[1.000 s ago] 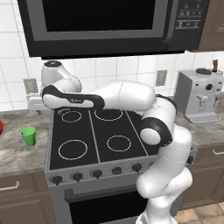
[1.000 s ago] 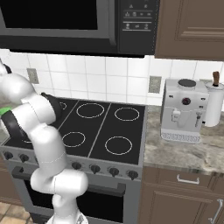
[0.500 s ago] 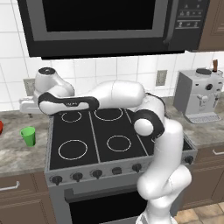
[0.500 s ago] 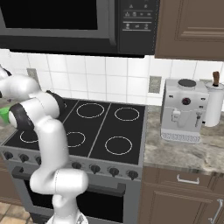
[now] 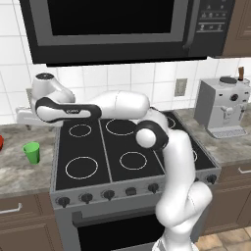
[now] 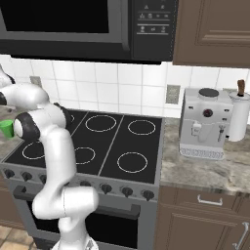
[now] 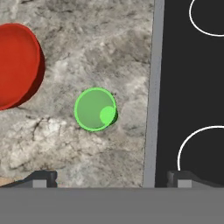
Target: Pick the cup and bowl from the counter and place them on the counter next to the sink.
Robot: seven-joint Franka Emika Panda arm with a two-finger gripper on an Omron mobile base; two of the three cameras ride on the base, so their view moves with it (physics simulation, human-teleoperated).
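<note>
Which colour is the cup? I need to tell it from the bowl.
Bright green cup, clearest in the hand view.

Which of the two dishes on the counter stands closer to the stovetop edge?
The small green cup. It stands close to the stovetop edge, while the wide red bowl lies farther away, on the cup's other side.

Tool (image 7: 112, 178) open, facing down

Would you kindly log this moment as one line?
gripper: open, above cup | cup: upright on counter, beside stovetop | bowl: on counter, untouched
</note>
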